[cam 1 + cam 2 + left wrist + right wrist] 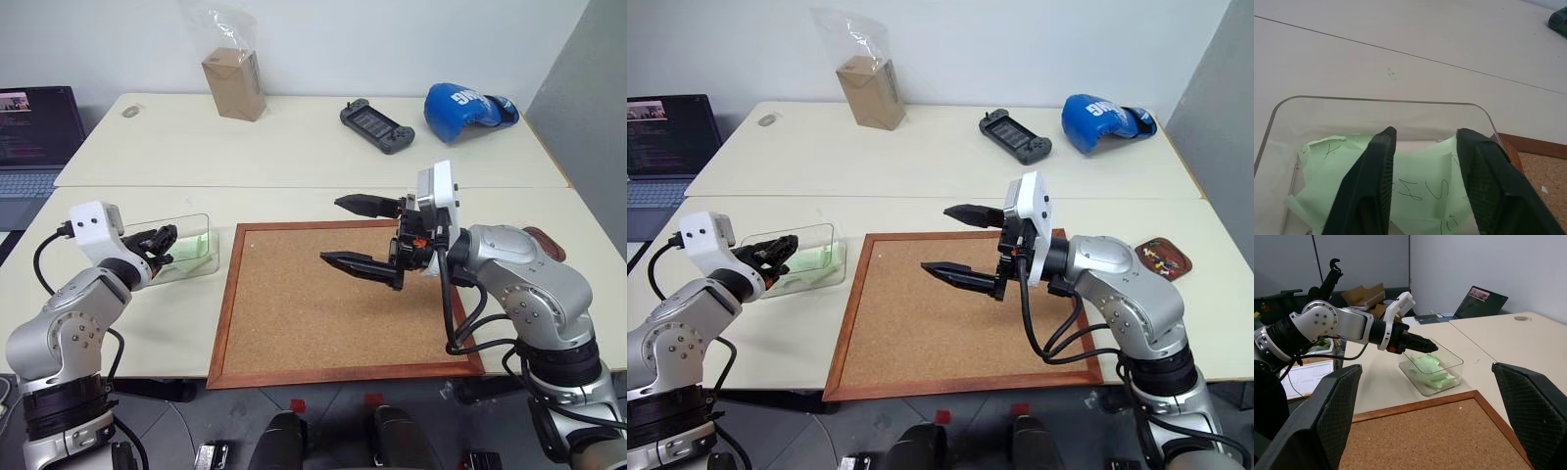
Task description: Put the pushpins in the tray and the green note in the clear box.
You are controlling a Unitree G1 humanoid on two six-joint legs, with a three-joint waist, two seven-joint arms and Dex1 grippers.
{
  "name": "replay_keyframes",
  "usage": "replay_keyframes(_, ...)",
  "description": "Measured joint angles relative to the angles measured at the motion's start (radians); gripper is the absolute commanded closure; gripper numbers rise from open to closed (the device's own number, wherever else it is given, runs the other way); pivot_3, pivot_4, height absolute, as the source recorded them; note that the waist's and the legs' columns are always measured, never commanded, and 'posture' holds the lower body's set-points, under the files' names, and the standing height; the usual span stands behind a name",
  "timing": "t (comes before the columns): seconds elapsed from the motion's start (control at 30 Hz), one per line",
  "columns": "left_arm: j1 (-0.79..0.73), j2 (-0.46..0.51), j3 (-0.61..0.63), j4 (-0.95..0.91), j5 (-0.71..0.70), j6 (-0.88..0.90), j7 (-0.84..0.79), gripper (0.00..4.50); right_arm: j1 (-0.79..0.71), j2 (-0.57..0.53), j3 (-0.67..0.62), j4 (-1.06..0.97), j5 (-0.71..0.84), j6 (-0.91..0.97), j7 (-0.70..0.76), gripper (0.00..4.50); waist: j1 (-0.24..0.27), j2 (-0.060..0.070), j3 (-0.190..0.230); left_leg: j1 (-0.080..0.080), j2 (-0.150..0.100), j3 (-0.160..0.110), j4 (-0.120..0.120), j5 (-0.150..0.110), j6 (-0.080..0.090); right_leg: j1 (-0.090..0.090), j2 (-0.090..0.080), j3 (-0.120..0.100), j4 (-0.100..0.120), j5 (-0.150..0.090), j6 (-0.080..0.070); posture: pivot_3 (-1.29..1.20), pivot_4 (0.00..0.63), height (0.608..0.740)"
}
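The clear box [196,257] stands on the table left of the cork board [333,313]. Pale green note paper [1420,181] with dark pen marks lies crumpled inside the box. My left gripper [1422,134] reaches over the box's near wall. Its fingers are open, just above the paper, with nothing pinched between them. My right gripper [331,230] hovers over the middle of the cork board, pointing left, with its jaws wide open and empty. The small dark reddish-brown tray [1164,247] sits at the far right behind my right arm, with small coloured pushpins [1151,260] in it.
A laptop [34,137] sits at the far left. On the back table are a cardboard box in a plastic bag [233,83], a handheld game controller [377,125] and a blue boxing glove [465,110]. The cork board's wooden frame [223,304] lies close to the clear box.
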Motion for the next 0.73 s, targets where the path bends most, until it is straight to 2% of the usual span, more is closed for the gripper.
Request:
replay_keyframes(0.07, 0.000, 0.000, 0.000, 0.000, 0.003, 0.002, -0.001, 1.21, 0.004, -0.001, -0.001, -0.007, 0.000, 0.004, -0.007, 0.00, 0.000, 0.000, 0.000, 0.000, 0.000, 0.000, 0.000, 0.000, 0.000, 0.000, 0.000, 0.000, 0.000, 0.000, 0.000, 0.00, 0.150, 0.740)
replay_keyframes(0.1, 0.000, 0.001, 0.000, -0.002, 0.003, 0.003, -0.001, 1.15, 0.007, -0.002, -0.001, -0.010, 0.000, 0.007, -0.010, 0.00, 0.000, 0.000, 0.000, 0.000, 0.000, 0.000, 0.000, 0.000, 0.000, 0.000, 0.000, 0.000, 0.000, 0.000, 0.000, 0.00, 0.150, 0.740)
replay_keyframes(0.17, 0.001, 0.009, -0.001, -0.024, 0.009, 0.008, -0.004, 0.61, 0.019, -0.007, -0.007, -0.023, 0.001, 0.011, -0.027, 0.00, 0.001, 0.000, 0.000, 0.000, 0.000, 0.000, 0.000, 0.000, 0.000, 0.000, 0.000, 0.000, 0.000, 0.000, 0.000, 0.00, 0.150, 0.740)
replay_keyframes(0.23, 0.011, 0.055, -0.015, -0.084, 0.018, 0.010, -0.026, 0.28, 0.044, -0.022, -0.023, -0.051, 0.001, 0.018, -0.049, 0.00, 0.001, -0.001, 0.000, -0.002, 0.000, -0.002, 0.000, 0.000, 0.000, 0.000, 0.000, 0.000, 0.000, 0.000, 0.000, 0.00, 0.150, 0.740)
replay_keyframes(0.3, 0.023, 0.113, -0.032, -0.171, 0.028, 0.009, -0.063, 0.28, 0.076, -0.038, -0.052, -0.080, 0.000, 0.039, -0.093, 0.00, 0.001, -0.001, 0.000, -0.002, 0.000, -0.001, 0.000, 0.000, 0.000, -0.001, 0.000, 0.001, -0.001, 0.000, 0.000, 0.00, 0.150, 0.740)
replay_keyframes(0.4, 0.046, 0.111, -0.057, -0.303, 0.025, 0.002, -0.087, 0.28, 0.128, -0.037, -0.088, -0.125, -0.040, 0.059, -0.208, 0.00, 0.002, -0.001, 0.000, -0.001, -0.001, 0.000, 0.000, 0.000, 0.000, 0.000, 0.000, 0.002, -0.001, 0.000, 0.000, 0.00, 0.150, 0.740)
replay_keyframes(0.57, 0.175, -0.021, -0.153, -0.456, 0.050, -0.035, -0.064, 0.28, 0.296, -0.006, -0.091, -0.173, -0.221, 0.028, -0.412, 0.00, 0.002, -0.001, 0.000, -0.001, 0.000, 0.001, 0.000, 0.000, -0.001, 0.000, 0.000, 0.003, -0.001, 0.000, 0.000, 0.00, 0.150, 0.740)
replay_keyframes(0.73, 0.285, -0.130, -0.234, -0.489, 0.169, -0.163, -0.021, 0.28, 0.460, 0.094, -0.075, -0.191, -0.399, -0.091, -0.578, 0.00, 0.001, 0.000, -0.001, 0.002, 0.001, 0.002, -0.001, 0.000, 0.000, 0.002, 0.002, 0.003, 0.000, 0.000, 0.000, 0.00, 0.150, 0.740)
